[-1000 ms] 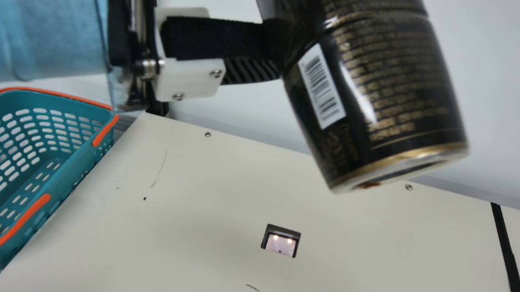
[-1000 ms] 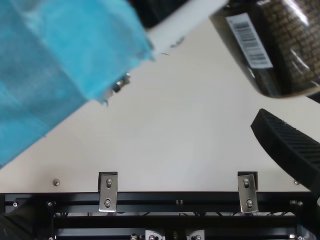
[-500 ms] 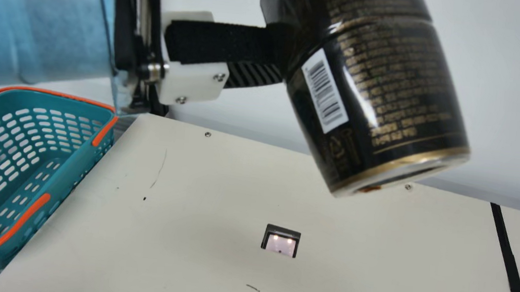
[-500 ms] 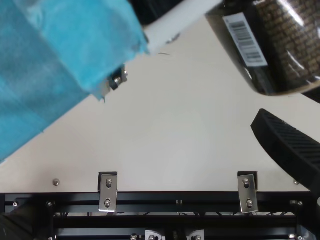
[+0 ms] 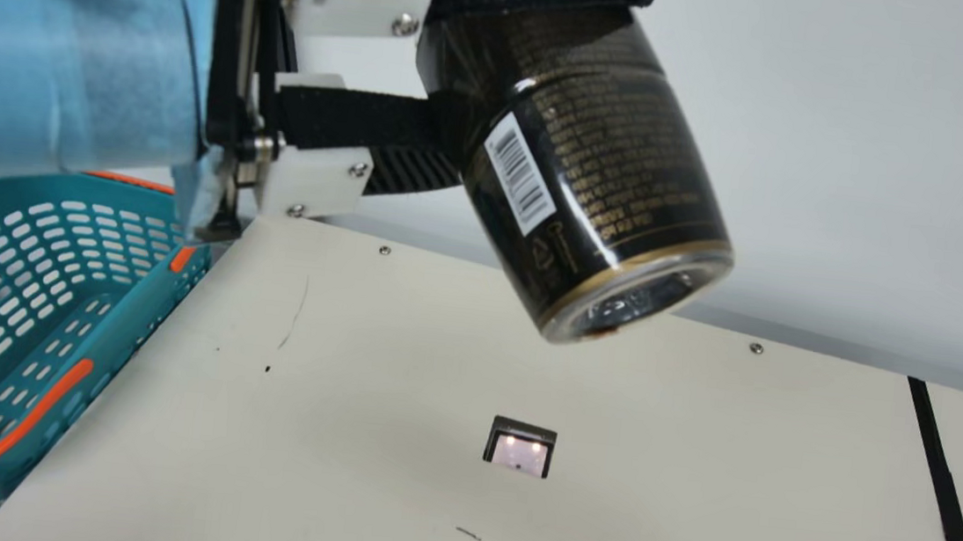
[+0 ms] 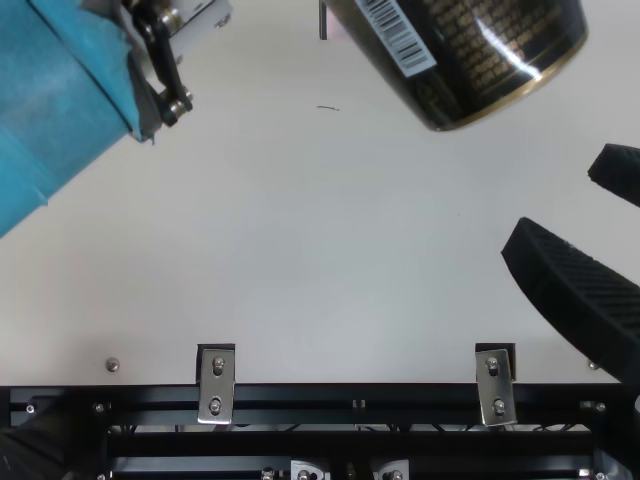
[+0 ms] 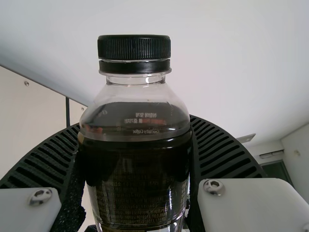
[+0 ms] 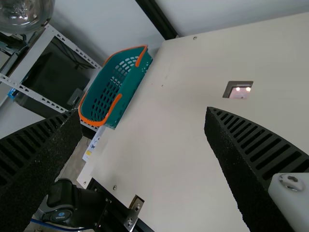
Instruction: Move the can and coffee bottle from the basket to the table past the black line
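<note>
Left gripper (image 7: 134,121) closed on the coffee bottle (image 5: 589,166), one finger either side, bottle tilted and up off the table (image 5: 339,469), upper middle of the main view. Right gripper (image 8: 143,112) wide open, nothing between its fingers. Basket (image 5: 118,328) at left of frame, black line (image 5: 946,492) at far right; bottle sits between them in the picture. Progress: bottle out of basket, not set down, looks short of the line, so carry across and placing are left. Can: can't tell whether it's done, assume unconfirmed. Counts: one bottle, one basket, one black line, two grippers.
</note>
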Controlling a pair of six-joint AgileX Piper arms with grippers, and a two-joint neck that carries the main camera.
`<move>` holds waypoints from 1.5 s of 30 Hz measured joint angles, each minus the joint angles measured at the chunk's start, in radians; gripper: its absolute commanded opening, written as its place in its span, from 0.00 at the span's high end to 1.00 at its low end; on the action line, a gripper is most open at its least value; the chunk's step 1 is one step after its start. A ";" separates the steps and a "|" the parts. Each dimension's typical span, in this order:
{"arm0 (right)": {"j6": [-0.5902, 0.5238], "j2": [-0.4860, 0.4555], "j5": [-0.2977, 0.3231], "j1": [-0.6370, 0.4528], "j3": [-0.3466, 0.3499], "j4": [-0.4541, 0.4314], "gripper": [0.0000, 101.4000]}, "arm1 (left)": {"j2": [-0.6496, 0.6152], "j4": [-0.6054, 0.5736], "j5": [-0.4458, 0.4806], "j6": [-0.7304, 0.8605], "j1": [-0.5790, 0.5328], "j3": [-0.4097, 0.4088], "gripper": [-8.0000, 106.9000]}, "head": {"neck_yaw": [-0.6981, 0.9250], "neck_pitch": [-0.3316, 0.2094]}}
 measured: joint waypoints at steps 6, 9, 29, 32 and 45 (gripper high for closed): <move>0.000 0.000 0.000 0.000 0.000 0.000 0.00 | 0.000 0.000 0.000 0.000 0.000 0.000 0.84 | 0.000 0.005; 0.000 0.000 0.000 0.000 0.000 0.000 0.00 | 0.000 0.000 0.000 0.000 0.000 0.000 0.84 | 0.000 0.000; 0.000 0.000 0.000 0.000 0.000 0.000 0.00 | 0.009 -0.240 0.014 0.222 -0.089 -0.033 0.84 | 0.000 0.000; 0.000 0.000 0.000 0.000 0.000 0.000 0.00 | 0.009 -0.240 0.014 0.222 -0.089 -0.033 0.84 | 0.000 0.000; 0.000 0.000 0.000 0.000 0.000 0.000 0.00 | 0.009 -0.240 0.014 0.222 -0.089 -0.033 0.84 | 0.000 0.000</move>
